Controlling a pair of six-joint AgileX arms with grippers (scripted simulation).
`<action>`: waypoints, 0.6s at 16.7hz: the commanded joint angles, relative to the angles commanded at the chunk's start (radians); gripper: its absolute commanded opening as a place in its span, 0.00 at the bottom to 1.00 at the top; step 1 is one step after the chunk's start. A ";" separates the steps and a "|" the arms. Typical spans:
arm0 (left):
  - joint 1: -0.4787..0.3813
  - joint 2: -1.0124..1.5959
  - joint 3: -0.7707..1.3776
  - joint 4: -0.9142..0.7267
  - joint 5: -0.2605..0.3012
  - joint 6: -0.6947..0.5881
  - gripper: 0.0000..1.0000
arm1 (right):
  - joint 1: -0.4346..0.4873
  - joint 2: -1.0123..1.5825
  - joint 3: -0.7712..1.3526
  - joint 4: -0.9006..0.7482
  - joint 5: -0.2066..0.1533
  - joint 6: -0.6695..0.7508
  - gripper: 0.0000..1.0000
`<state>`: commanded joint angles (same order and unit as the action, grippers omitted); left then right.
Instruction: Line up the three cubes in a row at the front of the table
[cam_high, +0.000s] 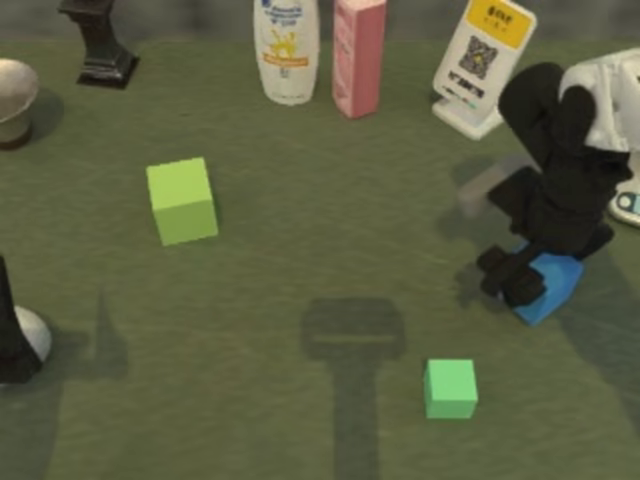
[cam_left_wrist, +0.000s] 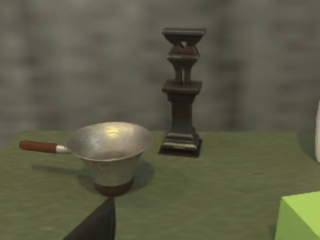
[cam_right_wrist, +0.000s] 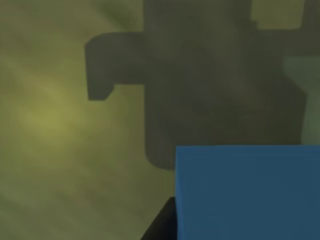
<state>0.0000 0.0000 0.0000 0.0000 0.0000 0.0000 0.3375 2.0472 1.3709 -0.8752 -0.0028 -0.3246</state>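
My right gripper (cam_high: 520, 280) is shut on the blue cube (cam_high: 555, 285) at the right of the table (cam_high: 300, 270), and the cube sits tilted in its grip. In the right wrist view the blue cube (cam_right_wrist: 250, 195) fills the lower corner, with one dark finger (cam_right_wrist: 162, 225) against its side and shadow on the felt behind. The lime cube (cam_high: 182, 200) rests at mid-left, and its corner (cam_left_wrist: 300, 217) shows in the left wrist view. The small mint cube (cam_high: 450, 388) lies near the front, right of centre. My left gripper (cam_high: 12, 350) is parked open at the left edge.
Along the back stand a dark pedestal (cam_high: 100, 45), a white bottle (cam_high: 287, 50), a tall pink box (cam_high: 358, 55) and a QR-code sign (cam_high: 483, 65). A metal pan (cam_high: 15, 100) sits at the far left. A small device (cam_high: 630, 205) lies at the right edge.
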 joint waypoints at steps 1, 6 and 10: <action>0.000 0.000 0.000 0.000 0.000 0.000 1.00 | 0.002 -0.015 0.022 -0.043 0.000 -0.002 0.00; 0.000 0.000 0.000 0.000 0.000 0.000 1.00 | 0.006 -0.074 0.098 -0.173 -0.002 -0.002 0.00; 0.000 0.000 0.000 0.000 0.000 0.000 1.00 | 0.003 -0.070 0.097 -0.171 -0.002 0.001 0.00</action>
<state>0.0000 0.0000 0.0000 0.0000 0.0000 0.0000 0.3406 1.9775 1.4674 -1.0460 -0.0052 -0.3235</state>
